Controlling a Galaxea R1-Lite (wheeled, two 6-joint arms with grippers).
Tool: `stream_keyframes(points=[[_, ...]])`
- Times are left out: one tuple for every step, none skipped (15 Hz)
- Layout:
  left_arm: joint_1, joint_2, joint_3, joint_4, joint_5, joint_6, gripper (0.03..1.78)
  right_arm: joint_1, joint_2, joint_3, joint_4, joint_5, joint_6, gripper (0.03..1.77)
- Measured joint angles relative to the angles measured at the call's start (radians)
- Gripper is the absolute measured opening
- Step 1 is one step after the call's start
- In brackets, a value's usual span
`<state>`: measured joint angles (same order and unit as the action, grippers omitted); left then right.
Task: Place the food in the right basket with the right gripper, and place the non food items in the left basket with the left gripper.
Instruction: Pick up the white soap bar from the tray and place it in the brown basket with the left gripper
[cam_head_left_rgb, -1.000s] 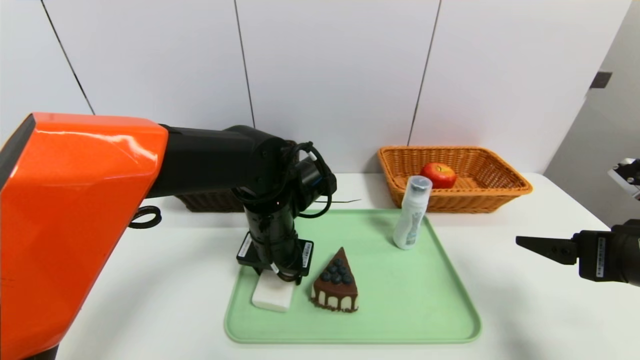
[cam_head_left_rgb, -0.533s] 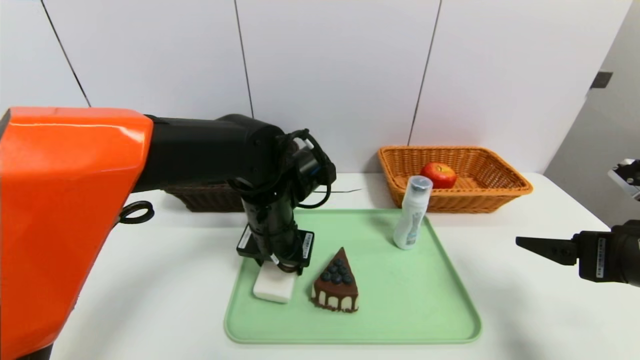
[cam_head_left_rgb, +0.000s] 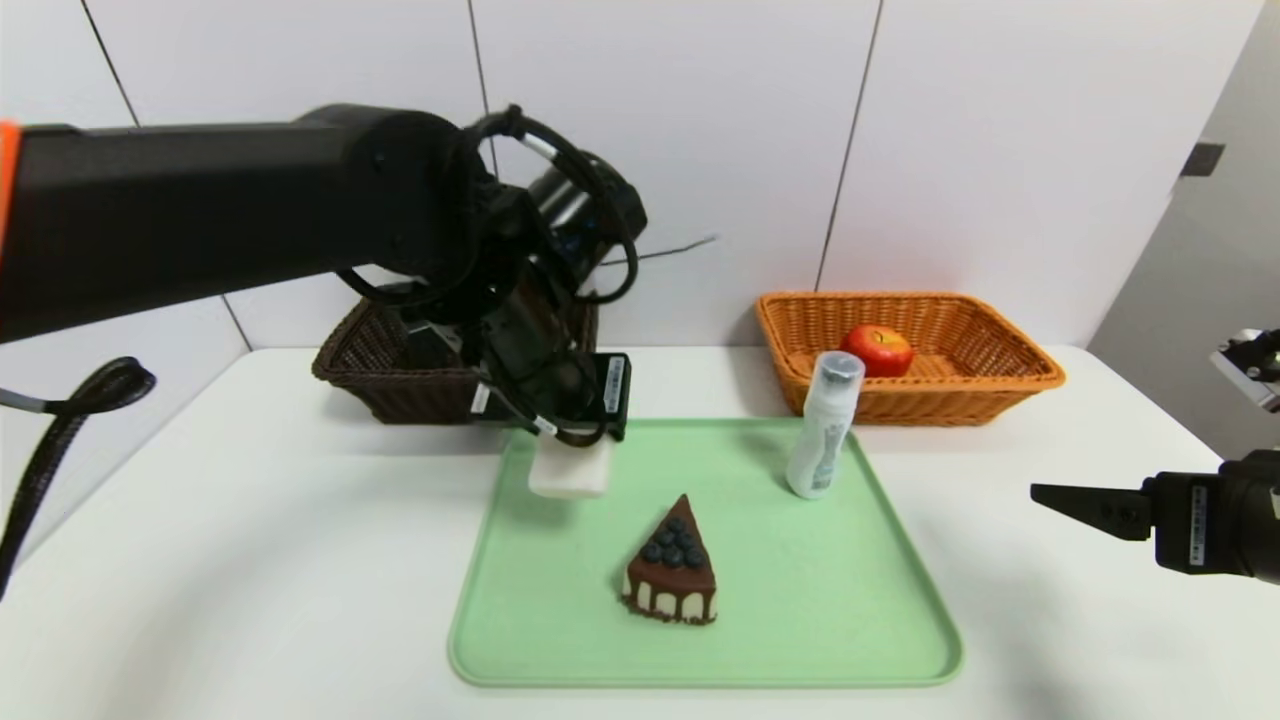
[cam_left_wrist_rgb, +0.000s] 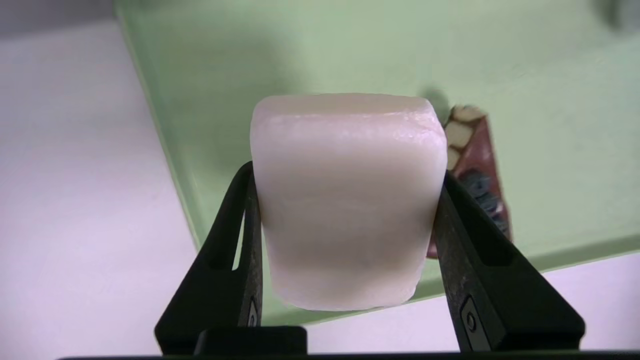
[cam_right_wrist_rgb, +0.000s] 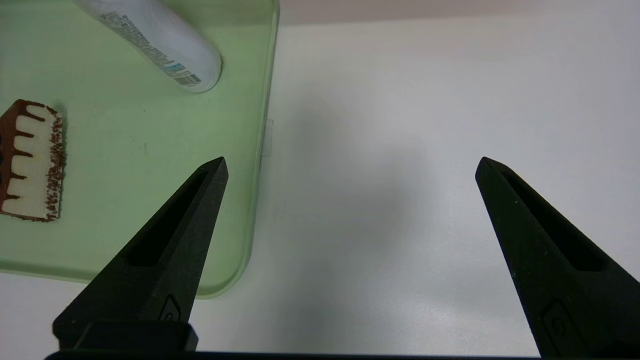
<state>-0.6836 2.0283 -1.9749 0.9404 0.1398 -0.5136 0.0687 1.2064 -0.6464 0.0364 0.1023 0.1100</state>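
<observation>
My left gripper (cam_head_left_rgb: 570, 455) (cam_left_wrist_rgb: 345, 172) is shut on the white soap bar (cam_head_left_rgb: 568, 471) (cam_left_wrist_rgb: 345, 200) and holds it in the air above the far left corner of the green tray (cam_head_left_rgb: 830, 620), just in front of the dark brown left basket (cam_head_left_rgb: 370, 375). The chocolate cake slice (cam_head_left_rgb: 672, 575) (cam_right_wrist_rgb: 27, 160) sits on the tray. A white tube bottle (cam_head_left_rgb: 824, 425) (cam_right_wrist_rgb: 160, 40) stands at the tray's far right. The apple (cam_head_left_rgb: 876, 350) lies in the orange-tan right basket (cam_head_left_rgb: 1000, 395). My right gripper (cam_head_left_rgb: 1040, 492) (cam_right_wrist_rgb: 350, 165) hovers open over bare table right of the tray.
The white table (cam_head_left_rgb: 250, 580) ends at a white panelled wall behind both baskets. A black cable (cam_head_left_rgb: 60, 440) hangs at the far left under my left arm. Bare tray surface lies right of the cake.
My left gripper has lifted the soap bar off the tray and carried it up and back toward the brown basket. The right arm has stayed put.
</observation>
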Motion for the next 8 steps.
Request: stream_keyframes(points=[[0.011,-0.022,0.0,-0.053,0.006,0.001,0.97,0.0,0.003,0.0,-0.003,0.0,0.0,1.71],[0.026,-0.042,0.0,-0.112,0.018,0.003,0.97,0.0,0.006,0.0,-0.005,-0.001,0.0,1.71],[0.044,-0.061,-0.001,-0.177,0.038,0.005,0.97,0.0,0.01,0.0,-0.004,-0.002,0.001,1.71],[0.064,-0.074,-0.001,-0.233,0.055,0.003,0.97,-0.001,0.014,0.003,-0.002,-0.005,0.001,1.71],[0.085,-0.083,0.0,-0.279,0.065,0.0,0.97,-0.001,0.018,0.008,-0.004,-0.007,0.002,1.71],[0.107,-0.087,0.003,-0.307,0.074,-0.001,0.97,-0.001,0.021,0.015,-0.005,-0.007,0.002,1.71],[0.128,-0.085,0.005,-0.316,0.08,-0.002,0.97,-0.002,0.024,0.018,-0.006,-0.007,0.001,1.71],[0.149,-0.079,0.006,-0.33,0.082,-0.002,0.97,-0.004,0.026,0.019,-0.01,-0.008,0.001,1.71]])
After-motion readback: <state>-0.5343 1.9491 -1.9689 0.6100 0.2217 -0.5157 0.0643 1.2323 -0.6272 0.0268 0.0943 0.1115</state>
